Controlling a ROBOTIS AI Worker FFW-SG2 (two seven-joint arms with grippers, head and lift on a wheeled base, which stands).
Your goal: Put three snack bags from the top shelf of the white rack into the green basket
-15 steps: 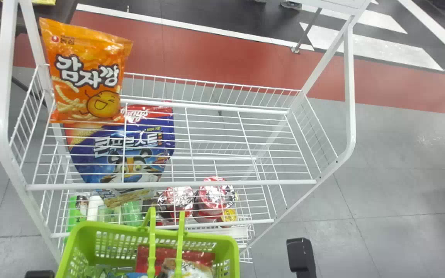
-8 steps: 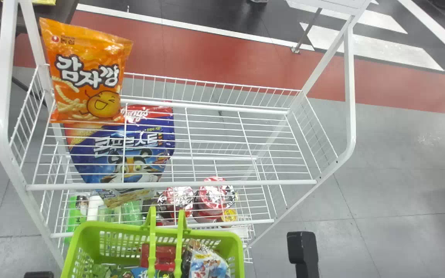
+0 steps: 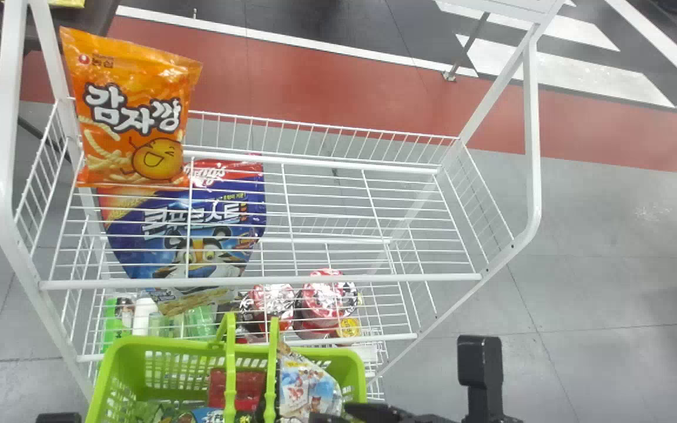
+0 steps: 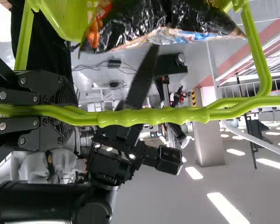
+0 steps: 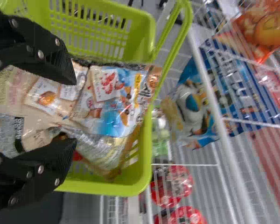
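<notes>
Basket (image 3: 168, 344) sat bottom centre, its handle (image 4: 151, 116) clenched by the left gripper (image 4: 72, 114), likely steadying it for loading. The right gripper (image 5: 73, 111) gaped over a blue-and-white snack bag (image 5: 114, 100) inside; an orange snack bag (image 3: 133, 111) stood upper left, on the top shelf (image 3: 315, 279).

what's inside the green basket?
Green basket: a red pack, a blue-and-white bag, some green packaging and blue packaging. Whatever is under those is covered, so no full count.
</notes>
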